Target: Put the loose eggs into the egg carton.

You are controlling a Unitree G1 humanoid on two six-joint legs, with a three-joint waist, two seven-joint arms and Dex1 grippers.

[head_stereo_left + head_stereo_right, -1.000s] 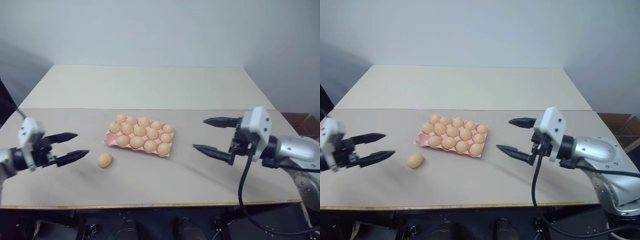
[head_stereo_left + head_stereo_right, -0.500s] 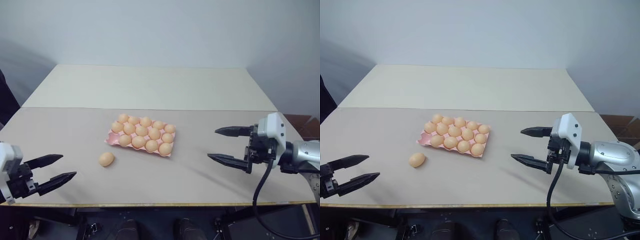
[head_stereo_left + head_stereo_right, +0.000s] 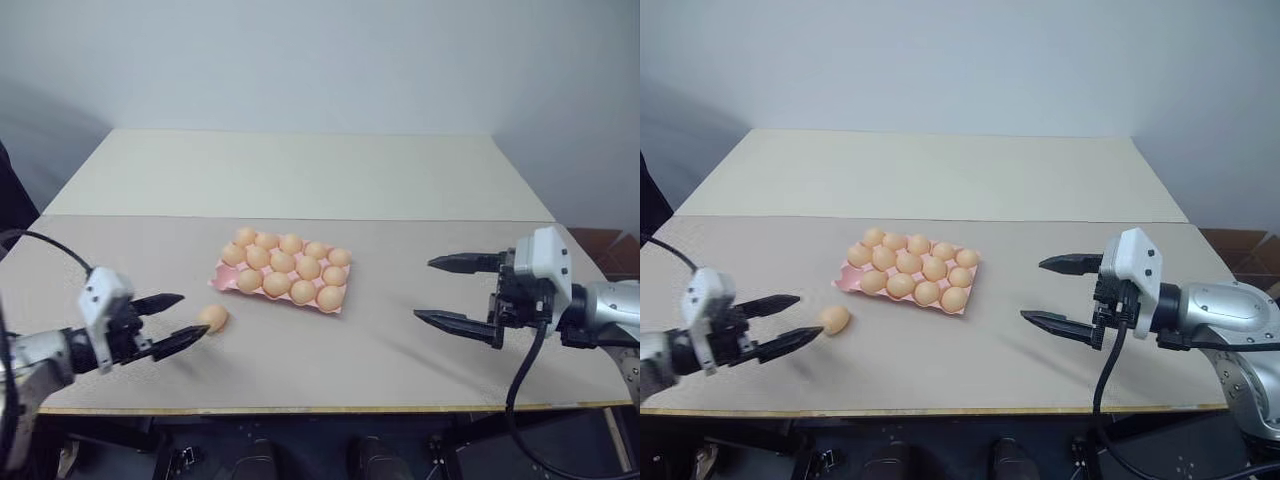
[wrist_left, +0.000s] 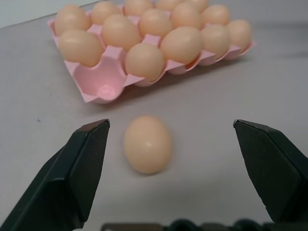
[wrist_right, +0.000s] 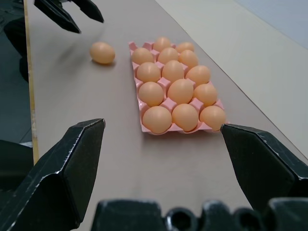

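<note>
One loose egg point(image 3: 212, 317) lies on the table just in front of the pink egg carton's left end. The carton holds several eggs, and its near left corner cup point(image 4: 102, 90) is empty. My left gripper point(image 3: 178, 321) is open, its fingertips reaching the egg from the left with the egg just ahead of the gap point(image 4: 147, 144), not touching. My right gripper point(image 3: 447, 292) hangs open to the right of the carton, clear of it, with nothing between its fingers.
The beige table point(image 3: 300, 180) stretches far behind the carton. Its front edge point(image 3: 320, 408) runs close below both grippers. A black cable point(image 3: 515, 400) loops down from the right wrist.
My left gripper has swung in from the table's left front corner toward the loose egg, staying open. The right gripper has barely moved. The egg and carton lie as before.
</note>
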